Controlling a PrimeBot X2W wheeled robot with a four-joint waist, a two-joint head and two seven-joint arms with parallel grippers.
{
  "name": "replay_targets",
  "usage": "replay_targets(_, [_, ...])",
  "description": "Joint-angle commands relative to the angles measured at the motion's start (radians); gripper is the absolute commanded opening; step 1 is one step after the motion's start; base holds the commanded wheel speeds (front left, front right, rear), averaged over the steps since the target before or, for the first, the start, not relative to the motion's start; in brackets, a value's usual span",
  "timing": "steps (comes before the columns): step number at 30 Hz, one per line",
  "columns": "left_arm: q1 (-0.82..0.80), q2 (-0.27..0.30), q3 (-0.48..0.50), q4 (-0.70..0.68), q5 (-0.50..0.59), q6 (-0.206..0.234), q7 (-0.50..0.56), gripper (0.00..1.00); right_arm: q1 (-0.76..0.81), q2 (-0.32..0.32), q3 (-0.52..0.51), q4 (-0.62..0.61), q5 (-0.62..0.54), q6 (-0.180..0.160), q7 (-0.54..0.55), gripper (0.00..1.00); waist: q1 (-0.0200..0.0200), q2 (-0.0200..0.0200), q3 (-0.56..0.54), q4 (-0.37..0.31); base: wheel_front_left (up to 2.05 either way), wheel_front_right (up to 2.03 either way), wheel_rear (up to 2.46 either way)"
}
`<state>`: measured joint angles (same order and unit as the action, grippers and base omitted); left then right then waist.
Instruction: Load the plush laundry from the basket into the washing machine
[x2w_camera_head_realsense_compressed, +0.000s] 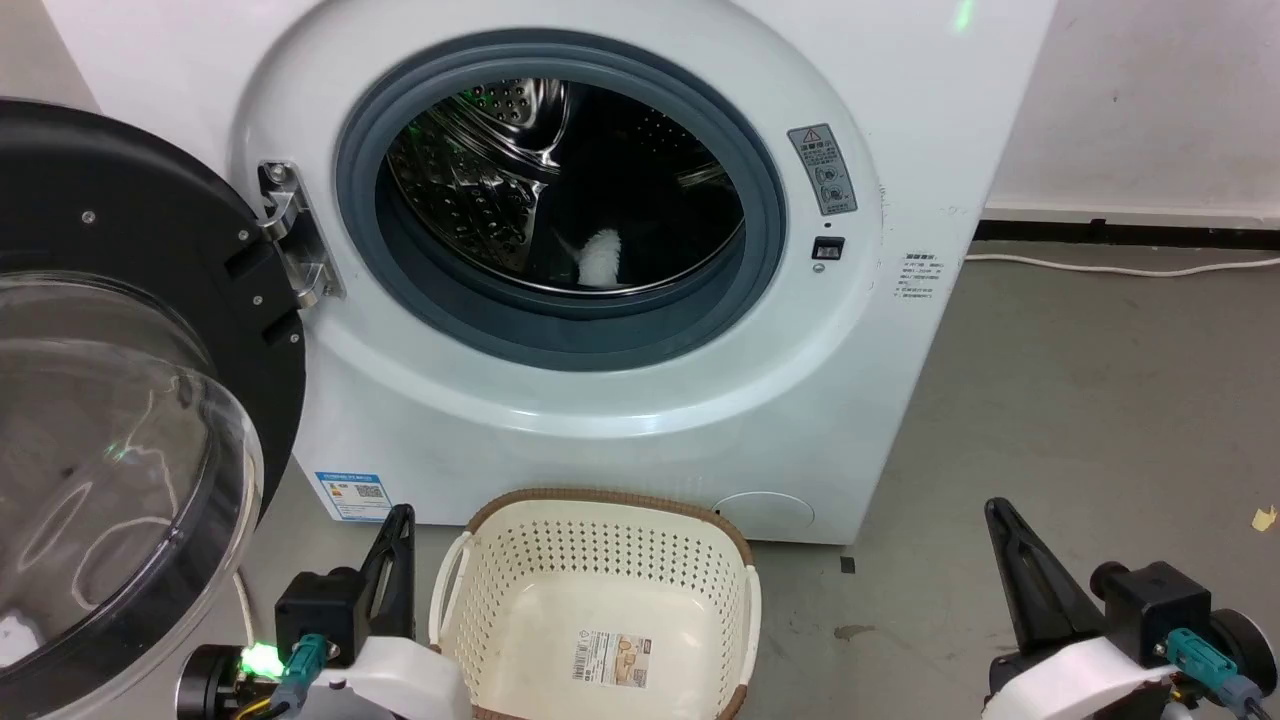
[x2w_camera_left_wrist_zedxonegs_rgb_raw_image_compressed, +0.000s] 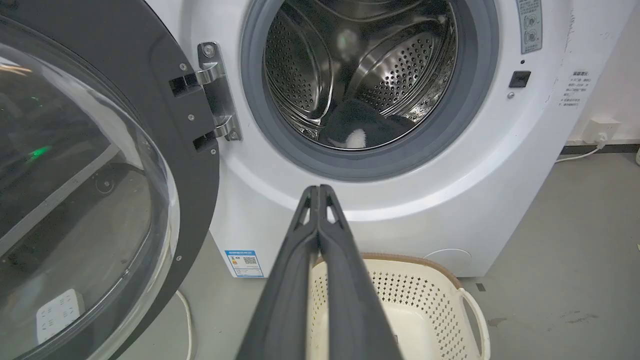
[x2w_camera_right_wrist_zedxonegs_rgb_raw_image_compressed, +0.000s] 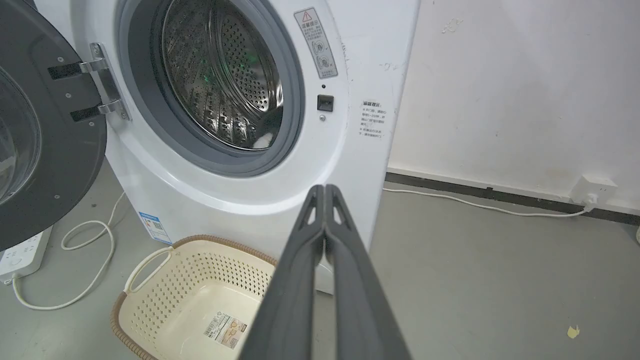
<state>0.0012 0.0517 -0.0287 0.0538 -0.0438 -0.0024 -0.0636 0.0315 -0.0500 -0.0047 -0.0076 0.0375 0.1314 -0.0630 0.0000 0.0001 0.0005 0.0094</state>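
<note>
Left gripper (x2w_camera_left_wrist_zedxonegs_rgb_raw_image_compressed: 318, 191) clenched, fingertips touching; right gripper (x2w_camera_right_wrist_zedxonegs_rgb_raw_image_compressed: 324, 190) same, both flanking basket (x2w_camera_head_realsense_compressed: 600, 505). We see basket on floor (x2w_camera_head_realsense_compressed: 1050, 420) before washing machine (x2w_camera_head_realsense_compressed: 900, 150), label (x2w_camera_head_realsense_compressed: 610, 658) on its bottom. Plush laundry (x2w_camera_left_wrist_zedxonegs_rgb_raw_image_compressed: 365, 122) inside drum (x2w_camera_head_realsense_compressed: 470, 190). Door (x2w_camera_head_realsense_compressed: 120, 200) open, our left.

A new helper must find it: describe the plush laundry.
Start at the white washing machine with its door swung open. Look low inside its steel drum. There lies a dark fluffy bundle with a white fuzzy patch, the only soft thing among shiny metal.
</note>
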Motion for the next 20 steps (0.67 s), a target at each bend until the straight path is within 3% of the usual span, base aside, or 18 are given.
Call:
replay_targets(1, [-0.001, -0.001, 0.004, -0.01, 0.011, 0.002, 0.005, 0.0, -0.014, 0.0, 0.001, 0.004, -0.007, -0.001, 0.004, 0.0, 0.0, -0.0001, 0.0, 0.0, 0.0, 0.0, 0.0])
replay_targets(20, [-0.001, -0.001, 0.021, -0.041, 0.034, 0.002, 0.046, 0.0, -0.026, 0.0, 0.004, 0.006, -0.028, -0.001, 0.045, 0.0, 0.0, -0.0001, 0.0, -0.007, 0.0, 0.0, 0.0])
